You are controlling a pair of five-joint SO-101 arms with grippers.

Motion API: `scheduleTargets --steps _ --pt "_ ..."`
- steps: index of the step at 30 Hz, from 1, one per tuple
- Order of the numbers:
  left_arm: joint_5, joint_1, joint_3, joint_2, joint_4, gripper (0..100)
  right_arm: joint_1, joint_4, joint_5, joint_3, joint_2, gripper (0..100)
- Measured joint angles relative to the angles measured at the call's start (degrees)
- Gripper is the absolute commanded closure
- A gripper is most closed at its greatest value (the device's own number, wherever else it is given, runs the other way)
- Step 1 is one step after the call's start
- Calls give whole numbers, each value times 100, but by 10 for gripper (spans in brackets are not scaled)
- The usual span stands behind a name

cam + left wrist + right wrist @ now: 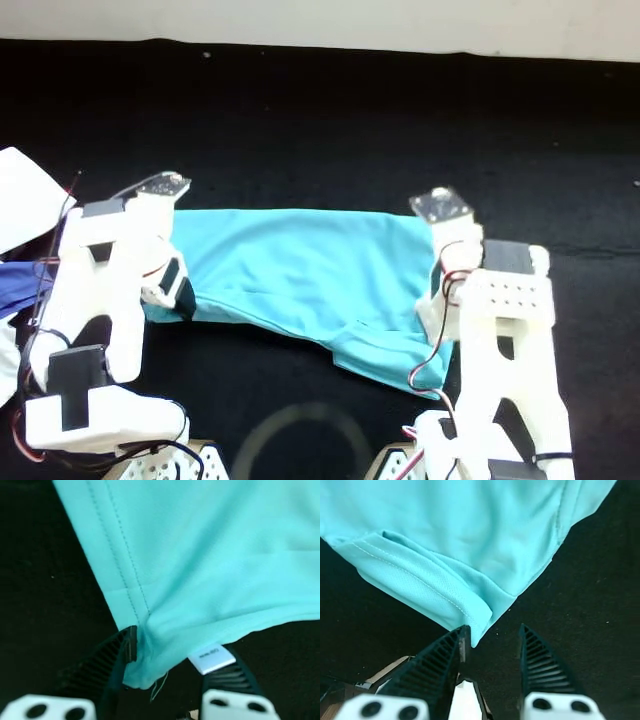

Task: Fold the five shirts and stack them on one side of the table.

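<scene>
My left jaws are standing open around a corner of the turquoise shirt (pixel 300 265). The cloth is bunching between them and pressing against one ribbed finger (pixel 129 645). A white tag (pixel 212 658) at the hem is lying over the tip of the other finger.

My right jaws are gaping too, low over the black counter (pixel 350 120) and gripping nothing. The shirt's doubled hem corner is just touching the tip of one of their fingers (pixel 461 640), and the other finger is hanging over bare counter.

From above, the shirt is lying spread across the middle of the counter, stretching from one of my arms to the other, with its near edge dipping toward my right arm. That view is also showing dark blue cloth (pixel 15 280) and a white item (pixel 20 195) beside my left arm, at the counter's edge. My left wrist camera is picking out twin rows of stitching running down to the corner.
</scene>
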Motion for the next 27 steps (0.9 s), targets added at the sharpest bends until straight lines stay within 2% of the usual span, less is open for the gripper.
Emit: scheduleTargets --steps 2,4,5,7,9,11,17,22,27 --pt "0 0 -448 0 343 787 0 -44 0 -220 0 865" --pt "0 0 -976 0 659 809 0 -325 0 -281 0 967" --pt "0 0 -1248 0 782 857 0 -536 0 -281 0 998" --pt "0 0 -1776 0 958 998 0 -967 0 -290 0 978" --pt "0 0 -2233 0 1020 966 0 -1345 -44 -290 0 994" --pt "0 0 -2514 0 1055 993 0 -1635 -193 -290 0 992" --pt "0 70 -2629 141 932 991 -123 -2295 -448 -290 246 992" --pt "281 642 -2611 1029 281 991 -448 -2505 -774 -651 1618 992" --pt "607 1099 -2989 2268 35 991 -475 -2541 -1020 -1451 3033 992"
